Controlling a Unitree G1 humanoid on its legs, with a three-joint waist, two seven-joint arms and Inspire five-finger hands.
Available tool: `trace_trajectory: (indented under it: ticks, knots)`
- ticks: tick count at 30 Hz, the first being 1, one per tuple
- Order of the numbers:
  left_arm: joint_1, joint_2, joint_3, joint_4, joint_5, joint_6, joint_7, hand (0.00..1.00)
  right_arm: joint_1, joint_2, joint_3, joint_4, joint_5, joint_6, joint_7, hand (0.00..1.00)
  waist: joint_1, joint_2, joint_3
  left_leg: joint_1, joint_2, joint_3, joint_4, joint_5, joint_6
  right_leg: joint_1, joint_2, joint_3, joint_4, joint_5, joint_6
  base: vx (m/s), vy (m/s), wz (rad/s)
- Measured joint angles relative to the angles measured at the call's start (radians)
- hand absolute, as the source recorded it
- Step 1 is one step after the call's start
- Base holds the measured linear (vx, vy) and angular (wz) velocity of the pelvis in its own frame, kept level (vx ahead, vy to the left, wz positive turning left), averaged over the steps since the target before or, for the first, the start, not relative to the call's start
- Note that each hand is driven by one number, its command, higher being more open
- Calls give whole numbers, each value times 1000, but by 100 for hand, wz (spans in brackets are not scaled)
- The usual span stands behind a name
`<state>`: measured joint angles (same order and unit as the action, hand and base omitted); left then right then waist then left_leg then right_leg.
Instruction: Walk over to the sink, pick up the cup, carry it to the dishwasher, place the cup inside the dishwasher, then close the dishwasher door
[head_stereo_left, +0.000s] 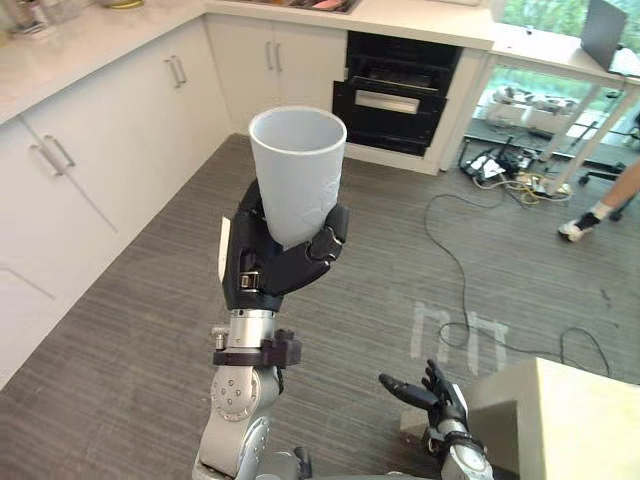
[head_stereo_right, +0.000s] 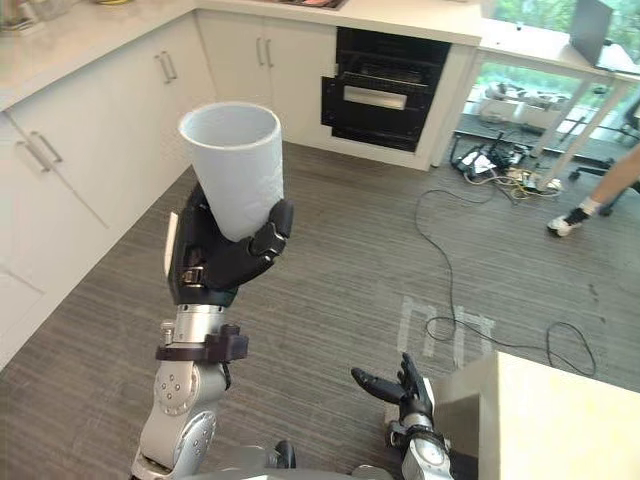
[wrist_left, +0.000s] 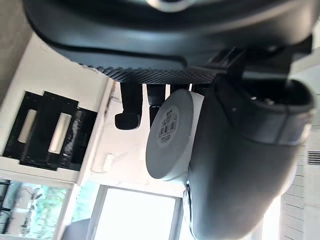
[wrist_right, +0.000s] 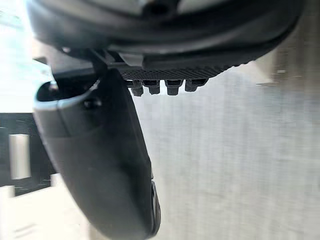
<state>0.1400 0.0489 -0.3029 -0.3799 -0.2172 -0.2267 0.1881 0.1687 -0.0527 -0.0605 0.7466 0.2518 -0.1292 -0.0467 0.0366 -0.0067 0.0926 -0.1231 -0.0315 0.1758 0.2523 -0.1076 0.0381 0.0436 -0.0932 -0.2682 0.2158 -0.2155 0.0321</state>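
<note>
- Cup (head_stereo_left: 297, 175): a pale, plain tumbler, upright with its mouth up, held in the air in front of the robot, well above the floor (head_stereo_left: 350, 300).
- Left hand (head_stereo_left: 265, 265) has it. The fingers (head_stereo_left: 325, 240) curl round the lower part of the wall from one side, with the thumb on the other. In the left wrist view the cup's base shows past them, close against the palm. The upper half stands free of the grip.
- Right hand (head_stereo_left: 432, 392) hangs low, its fingers loosely spread and holding nothing.
- Step in hand, as I judge it: carrying. The cup is picked up; placing it and closing the door are not yet done.
- Dishwasher (head_stereo_left: 395, 95): I take it to be the black appliance set in the white cabinets (head_stereo_left: 120, 150) at the far end of the room, well apart from the cup. Its front looks ajar; how far, I cannot tell.
- To carry well: hold the wrist level so the cup does not tip, leave the grip unchanged on the walk, and head along the cabinet run.
- Things to pass clear of: a pale block (head_stereo_left: 560, 420) just beside the right hand, and a person's shoe (head_stereo_left: 577, 228) off to the right.
</note>
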Motion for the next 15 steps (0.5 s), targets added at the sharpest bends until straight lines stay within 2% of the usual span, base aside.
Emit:
trace_trajectory:
  ticks: [4,9,15]
  knots:
    - [18,18,-9,2,0,5,-4,0,0,6,-2,52,-2,6,3,100,-5,0,-1,51,-17,5,-130,65,13,-4,-7,14,-15,12,-2,-31,-14,-5]
    - [55,29,1,1,1,5,-17,0,-1,-10,-4,71,-10,7,0,100,-22,2,-7,105,-19,11,-281,146,11,-13,9,26,-40,30,-11,-33,-63,-8]
    - [86,30,22,2,0,6,-23,0,-6,-31,-15,101,-10,7,-5,100,-26,2,-28,118,-17,9,-310,158,8,-13,17,35,-51,31,-12,35,-34,0]
